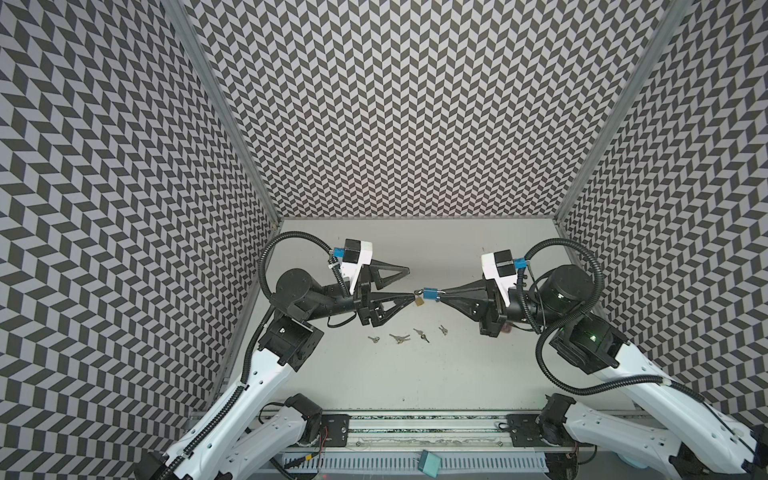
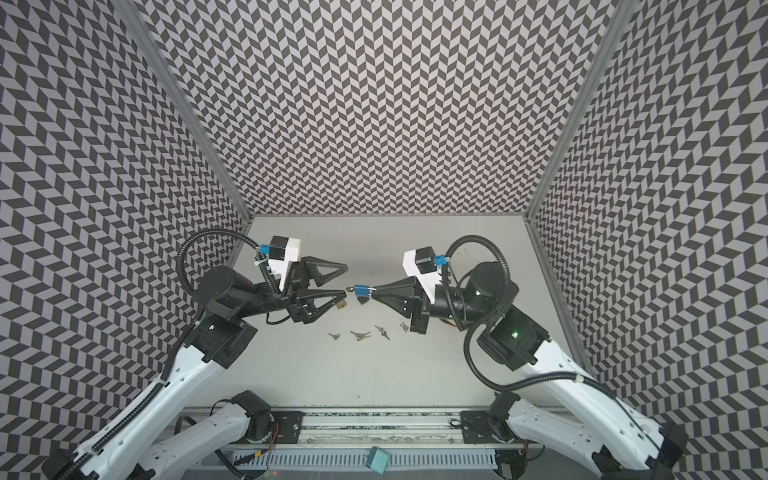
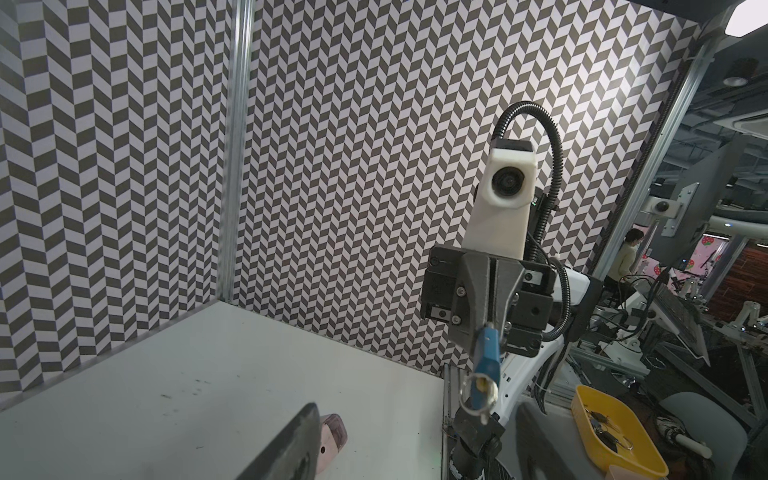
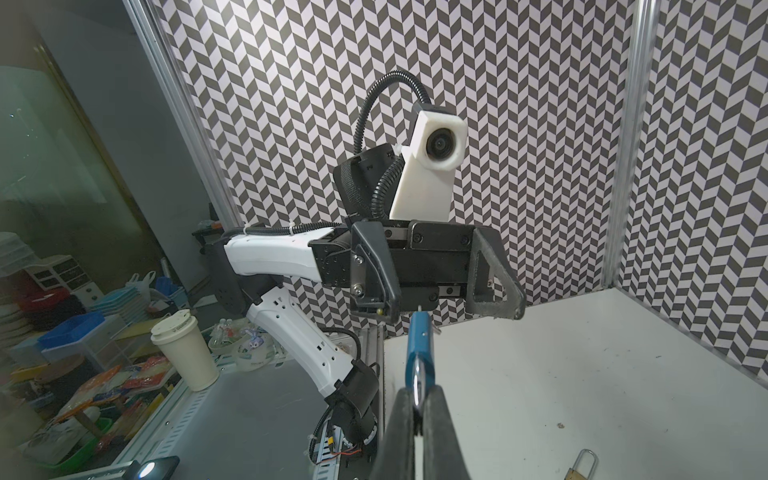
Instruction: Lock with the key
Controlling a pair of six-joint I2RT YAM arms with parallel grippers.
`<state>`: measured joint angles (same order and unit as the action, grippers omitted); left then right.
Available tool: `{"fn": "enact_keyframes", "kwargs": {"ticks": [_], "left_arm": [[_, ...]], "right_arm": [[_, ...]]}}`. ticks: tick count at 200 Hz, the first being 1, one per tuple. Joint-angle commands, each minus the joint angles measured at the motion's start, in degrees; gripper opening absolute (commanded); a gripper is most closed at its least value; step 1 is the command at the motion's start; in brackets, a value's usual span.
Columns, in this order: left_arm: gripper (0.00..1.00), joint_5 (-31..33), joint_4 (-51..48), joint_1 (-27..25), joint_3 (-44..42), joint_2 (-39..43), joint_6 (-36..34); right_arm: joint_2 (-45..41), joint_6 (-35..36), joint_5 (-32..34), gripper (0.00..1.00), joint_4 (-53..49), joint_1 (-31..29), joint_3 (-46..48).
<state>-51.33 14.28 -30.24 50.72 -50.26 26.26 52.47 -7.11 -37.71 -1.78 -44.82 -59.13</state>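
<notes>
A blue padlock (image 1: 432, 294) (image 2: 363, 289) hangs above the table, between the two arms in both top views. My right gripper (image 1: 442, 293) (image 4: 419, 399) is shut on its shackle. A key on a ring (image 3: 478, 392) sticks out of the padlock's (image 3: 486, 353) free end, toward the left arm. My left gripper (image 1: 411, 282) (image 2: 345, 279) (image 3: 415, 440) is open and holds nothing. Its near finger (image 1: 399, 300) ends right at the key; whether it touches I cannot tell. The right wrist view shows the padlock (image 4: 419, 349) pointing between the left arm's spread fingers (image 4: 384, 286).
A brass padlock (image 1: 419, 302) (image 4: 579, 465) lies on the table. Several loose keys (image 1: 400, 338) (image 2: 360, 336) lie in a row nearer the front. Patterned walls close three sides. A teal box (image 1: 428, 461) sits on the front rail.
</notes>
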Motion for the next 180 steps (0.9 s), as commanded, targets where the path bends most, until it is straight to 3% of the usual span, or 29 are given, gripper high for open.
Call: {"fn": "enact_keyframes", "kwargs": {"ticks": [1,37,110,161,180], "left_arm": [[0.78,-3.3,2.31,-0.06,1.23,-0.71,0.41],[0.75,-3.64,2.77,-0.57,1.18,-0.89,0.39],[0.42,-4.45,3.47,-0.81,1.35,-1.24,0.46],[0.09,-4.22,2.1,-1.23,2.09,-1.35,-0.42],[0.01,-3.74,1.52,-1.23,2.35,-1.25,-0.73]], "right_arm": [[-0.2,0.93,0.01,0.0,1.76,0.17,-0.69],[0.4,0.62,-0.85,0.0,2.06,0.17,-0.63],[1.04,0.28,-1.18,0.0,2.39,0.17,-0.62],[1.07,0.26,-0.79,0.0,2.43,0.21,-0.87],[0.98,0.43,-0.46,0.0,2.2,0.17,-0.98]]}}
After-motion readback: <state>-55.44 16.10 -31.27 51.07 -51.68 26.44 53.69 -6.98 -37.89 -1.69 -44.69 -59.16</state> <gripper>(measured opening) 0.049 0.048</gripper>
